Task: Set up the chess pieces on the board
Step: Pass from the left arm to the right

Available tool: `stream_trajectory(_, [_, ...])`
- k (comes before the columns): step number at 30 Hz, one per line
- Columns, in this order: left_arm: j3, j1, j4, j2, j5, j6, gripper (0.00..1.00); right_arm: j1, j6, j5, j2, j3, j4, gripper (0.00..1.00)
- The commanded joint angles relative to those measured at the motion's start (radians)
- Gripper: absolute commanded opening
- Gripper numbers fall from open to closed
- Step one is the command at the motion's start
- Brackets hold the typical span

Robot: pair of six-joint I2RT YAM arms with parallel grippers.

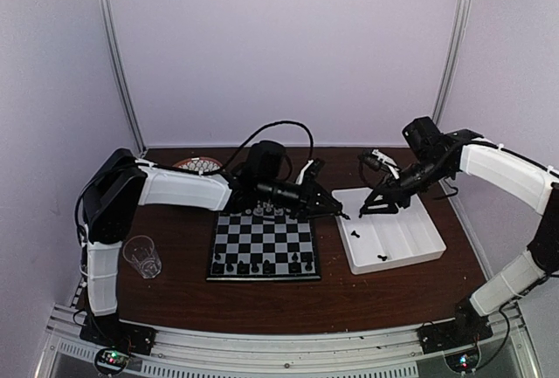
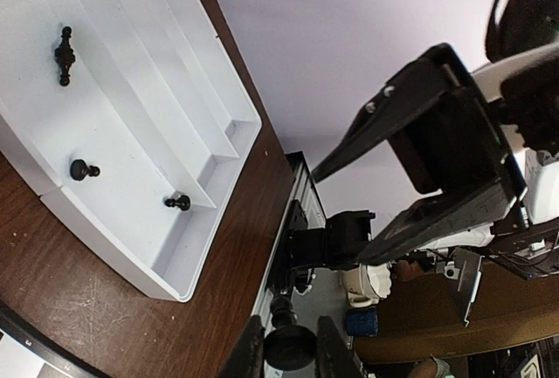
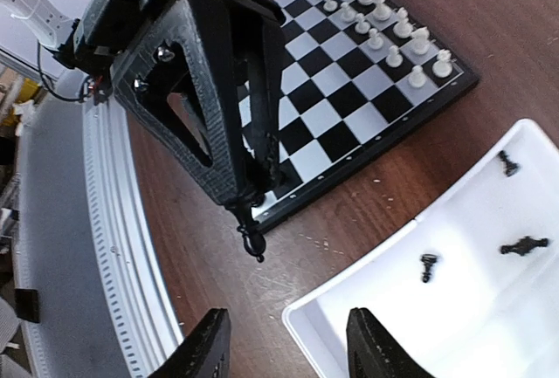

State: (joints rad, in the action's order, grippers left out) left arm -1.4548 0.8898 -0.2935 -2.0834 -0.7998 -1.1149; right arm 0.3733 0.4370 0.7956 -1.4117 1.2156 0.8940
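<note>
**White side looks ready, black side only partly set**

On the chessboard (image 1: 262, 240), the row at the near edge carries several black chessmen (image 1: 254, 266) with gaps between them. They are too small for me to count.

Just right of the chessboard, over the bare bench (image 1: 175, 295), the jaws of the left arm (image 1: 179, 188) are closed on one black chessman (image 3: 251, 240). It hangs between the chessboard's right edge and the white tray (image 1: 410, 230).

In this tray four loose black chessmen (image 2: 85, 169) lie on their sides. Above the tray, the jaws of the right arm (image 1: 502, 168) stand open with nothing between them.

At the far side of the chessboard, the white chessmen (image 3: 376, 24) seem to fill the last two rows.

In my judgement white is finished. For black, at least the held chessman and the four in the tray must still be placed.
</note>
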Motion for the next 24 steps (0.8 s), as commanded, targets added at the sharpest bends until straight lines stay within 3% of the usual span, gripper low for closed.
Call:
stream_trajectory(1, [-0.009, -0.003, -0.050, 0.044, -0.001, 0.004, 0.12, -0.005, -0.048, 0.241, -0.091, -0.015, 0.002, 0.49])
stream_trajectory(9, [-0.003, -0.005, -0.057, 0.056, 0.001, 0.004, 0.13, -0.008, -0.047, 0.435, -0.215, 0.065, 0.064, 0.48])
stream_trajectory(17, [-0.005, -0.005, -0.066, 0.056, -0.002, 0.001, 0.13, -0.008, -0.061, 0.457, -0.263, 0.071, 0.061, 0.48])
stream_trajectory(24, [-0.009, -0.006, -0.073, 0.053, -0.003, 0.000, 0.13, -0.008, -0.062, 0.485, -0.280, 0.077, 0.063, 0.37])
